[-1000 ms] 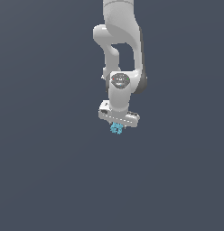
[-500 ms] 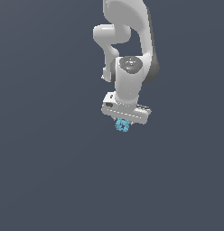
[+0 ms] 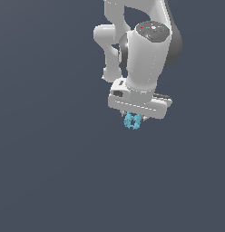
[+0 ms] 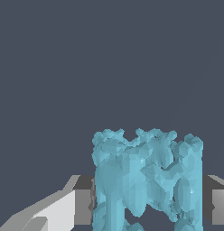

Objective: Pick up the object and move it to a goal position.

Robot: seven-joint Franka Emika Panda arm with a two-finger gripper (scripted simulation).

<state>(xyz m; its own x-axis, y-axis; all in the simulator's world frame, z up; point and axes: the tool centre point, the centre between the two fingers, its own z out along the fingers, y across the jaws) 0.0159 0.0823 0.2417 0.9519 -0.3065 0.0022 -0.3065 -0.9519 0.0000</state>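
The object (image 3: 132, 121) is a tiny light-cyan knobbly piece with small dark gaps, hanging just under the white gripper (image 3: 133, 118) in the exterior view. The gripper is shut on it; the fingers are mostly hidden behind the hand and the piece. In the wrist view the object (image 4: 145, 180) fills the space between the two fingers (image 4: 82, 200), which press on both its sides. The arm carries it in the air above the plain dark grey ground. No goal marker shows.
Plain dark grey surroundings (image 3: 51, 172) fill both views. The white arm (image 3: 141, 54) reaches down from the top of the exterior view. No other objects show.
The arm has swung toward the exterior view's right and a little up, carrying the cyan piece with it. The wrist has barely turned. The grip stays shut on the piece.
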